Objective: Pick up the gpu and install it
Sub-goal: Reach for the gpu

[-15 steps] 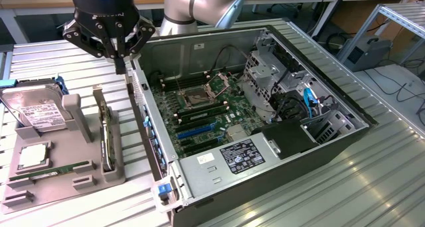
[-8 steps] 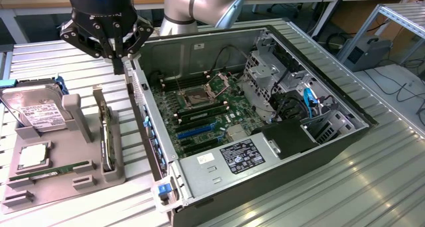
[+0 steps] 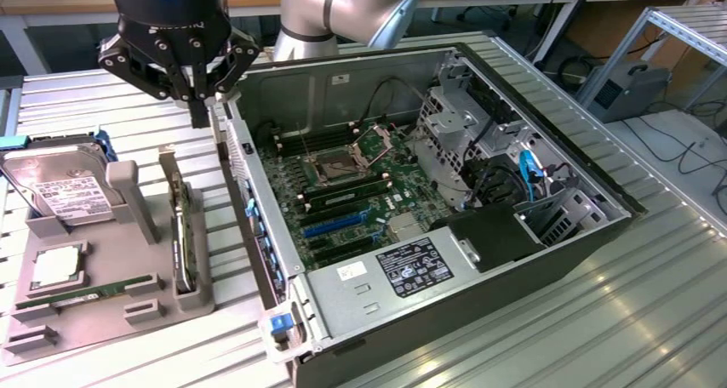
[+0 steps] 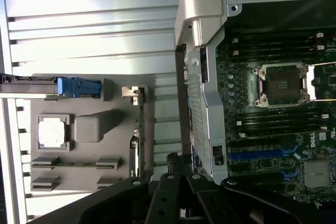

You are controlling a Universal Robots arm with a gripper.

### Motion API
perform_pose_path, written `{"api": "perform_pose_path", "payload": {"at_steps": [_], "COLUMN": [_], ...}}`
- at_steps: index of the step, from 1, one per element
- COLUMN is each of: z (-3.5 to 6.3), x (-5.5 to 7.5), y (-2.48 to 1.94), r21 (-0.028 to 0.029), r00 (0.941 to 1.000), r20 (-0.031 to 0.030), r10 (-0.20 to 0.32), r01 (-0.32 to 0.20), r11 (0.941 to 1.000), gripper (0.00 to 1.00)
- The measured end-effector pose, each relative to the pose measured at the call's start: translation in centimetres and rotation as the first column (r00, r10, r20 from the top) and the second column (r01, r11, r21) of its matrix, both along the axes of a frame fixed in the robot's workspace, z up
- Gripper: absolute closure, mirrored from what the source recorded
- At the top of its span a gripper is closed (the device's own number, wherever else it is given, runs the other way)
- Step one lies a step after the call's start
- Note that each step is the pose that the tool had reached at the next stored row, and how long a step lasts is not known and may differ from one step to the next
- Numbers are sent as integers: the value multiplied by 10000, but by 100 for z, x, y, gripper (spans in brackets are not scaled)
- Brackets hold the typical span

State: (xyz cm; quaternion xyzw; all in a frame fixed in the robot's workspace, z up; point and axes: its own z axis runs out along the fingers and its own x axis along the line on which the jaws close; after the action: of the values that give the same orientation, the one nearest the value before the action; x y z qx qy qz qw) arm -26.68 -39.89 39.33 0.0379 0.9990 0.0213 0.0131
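The ribbed metal table (image 3: pixel 636 320) gleams, the holder (image 3: pixel 142 213) is matt grey plastic, the computer case (image 3: pixel 329 90) dull sheet metal, the gpu (image 3: pixel 179 235) black with a silvery metal bracket.

The gpu (image 3: pixel 179 222) stands edge-on in the gray holder (image 3: pixel 200 301), its flat faces hidden from view.

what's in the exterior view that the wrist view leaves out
Exterior view: the arm, the hard drive with its label face, the drive cage and blue cable. Wrist view: nothing new that I can tell, just a straight-down angle. Both: the shut gripper, the gpu upright in the tray, the cpu socket.
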Motion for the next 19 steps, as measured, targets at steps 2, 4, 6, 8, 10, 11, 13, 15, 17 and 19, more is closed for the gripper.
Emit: {"api": "perform_pose_path", "payload": {"at_steps": [2, 4, 6, 8, 10, 11, 13, 15, 17, 19], "z": [0, 0, 0, 0, 0, 0, 0, 0, 0, 0], "x": [-8, -16, -26, -34, -42, -46, -52, -63, -70, -80], "y": [0, 0, 0, 0, 0, 0, 0, 0, 0, 0], "r21": [0, 1, 0, 0, 0, 0, 0, 0, 0, 0], "r00": [10000, 10000, 10000, 10000, 10000, 10000, 10000, 10000, 10000, 10000], "r20": [0, 0, 0, 0, 0, 0, 0, 0, 0, 0], "r10": [-1, 0, -1, 0, 0, 0, 0, 0, 0, 0], "r01": [1, 0, 1, 0, 0, 0, 0, 0, 0, 0], "r11": [10000, 10000, 10000, 10000, 10000, 10000, 10000, 10000, 10000, 10000], "gripper": [89, 89, 89, 89, 89, 89, 89, 89, 89, 89]}}
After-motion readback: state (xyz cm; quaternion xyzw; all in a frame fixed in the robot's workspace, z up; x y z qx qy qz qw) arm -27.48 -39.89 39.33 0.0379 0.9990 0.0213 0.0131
